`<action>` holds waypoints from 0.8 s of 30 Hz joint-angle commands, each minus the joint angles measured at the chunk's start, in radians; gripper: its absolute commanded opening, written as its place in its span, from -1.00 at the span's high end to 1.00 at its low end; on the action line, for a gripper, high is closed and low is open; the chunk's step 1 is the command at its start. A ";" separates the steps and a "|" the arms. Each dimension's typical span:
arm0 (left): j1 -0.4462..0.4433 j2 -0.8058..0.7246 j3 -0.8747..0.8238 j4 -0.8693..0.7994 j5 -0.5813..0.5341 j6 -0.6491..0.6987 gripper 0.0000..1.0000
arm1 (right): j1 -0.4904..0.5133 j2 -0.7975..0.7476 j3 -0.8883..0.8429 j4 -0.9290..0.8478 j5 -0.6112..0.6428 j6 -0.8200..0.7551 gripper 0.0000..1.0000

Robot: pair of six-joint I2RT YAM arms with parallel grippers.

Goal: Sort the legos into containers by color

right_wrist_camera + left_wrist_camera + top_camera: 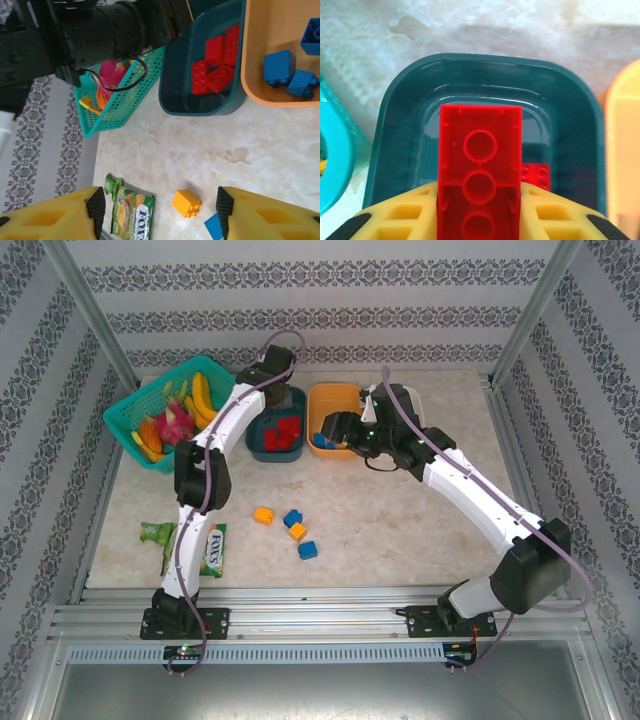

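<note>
My left gripper (480, 215) is shut on a long red lego (480, 165), held above the dark teal container (400, 125), where another red lego (536, 176) lies. From above, the left gripper (275, 375) hangs at the far end of that container (255, 445), which holds several red legos (288, 433). My right gripper (338, 430) hovers open by the orange container (330, 400), where blue legos (287, 72) lie. Nothing sits between its fingertips (96, 205). Below them an orange-yellow lego (186, 203) and a blue lego (214, 227) lie on the table.
Loose legos lie mid-table: orange-yellow (263, 515), blue (292, 517), orange (297, 531), blue (308, 550). A green mesh basket (125, 420) with toy fruit stands at the back left. A green snack packet (213, 548) lies near the left arm's base.
</note>
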 commanded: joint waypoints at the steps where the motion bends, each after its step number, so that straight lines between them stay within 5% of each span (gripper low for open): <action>1: 0.014 0.049 0.066 -0.059 -0.089 0.009 0.34 | -0.013 0.016 0.035 0.042 -0.019 0.022 -0.26; 19: 0.045 0.142 0.068 -0.103 -0.036 -0.045 0.22 | -0.057 0.048 -0.001 0.074 -0.062 0.046 -0.27; 24: 0.043 0.126 0.067 -0.127 -0.010 -0.073 0.00 | -0.060 0.048 -0.004 0.054 -0.055 0.035 -0.27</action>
